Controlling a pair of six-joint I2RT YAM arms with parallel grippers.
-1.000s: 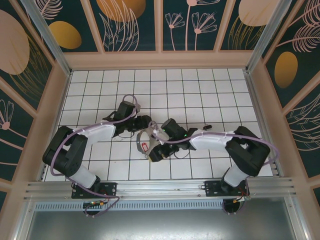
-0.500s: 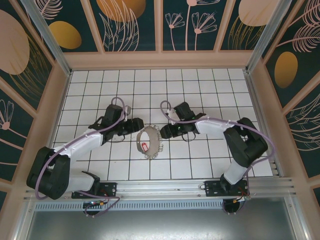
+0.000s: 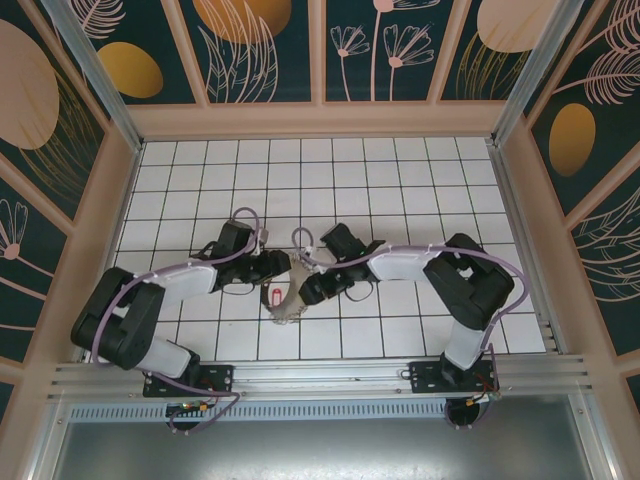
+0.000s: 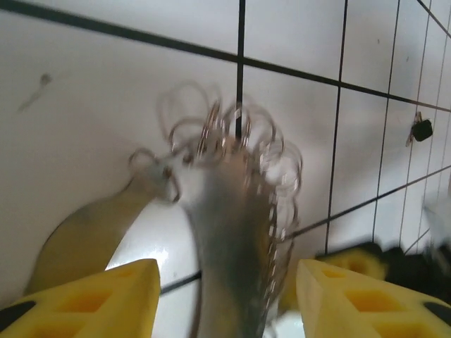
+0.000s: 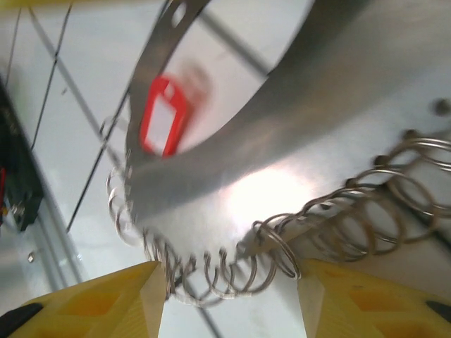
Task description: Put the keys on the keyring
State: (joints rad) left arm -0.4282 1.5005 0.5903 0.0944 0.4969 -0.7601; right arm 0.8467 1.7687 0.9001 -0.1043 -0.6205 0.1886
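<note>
Overhead view. The two arms meet at the middle of the white tiled floor with dark grid lines (image 3: 400, 190). Between their tips lies the keyring (image 3: 288, 305), a dull grey metal band bent into an oval loop and fringed with many small wire rings.

The left gripper (image 3: 283, 267) sits at the loop's far left edge. The right gripper (image 3: 306, 290) sits at its right edge. The red-headed key (image 3: 275, 296) lies within the left part of the loop; whether it is threaded on cannot be told.

Left wrist view. The left gripper (image 4: 225, 299) has its yellow fingers (image 4: 91, 299) set moderately apart. The keyring (image 4: 232, 197), blurred, runs down between them, with a strip of floor showing on either side. A small dark-headed key (image 4: 421, 129) lies well apart on the tiles, beyond the loop.

Right wrist view. The right gripper (image 5: 229, 296) also has its yellow fingers (image 5: 373, 303) partly spread. The keyring (image 5: 296, 105) arches above them, and its fringe of wire rings spans the gap. Whether the pads press the rings cannot be told. The red-headed key (image 5: 163, 116) shows through the loop's opening.
</note>
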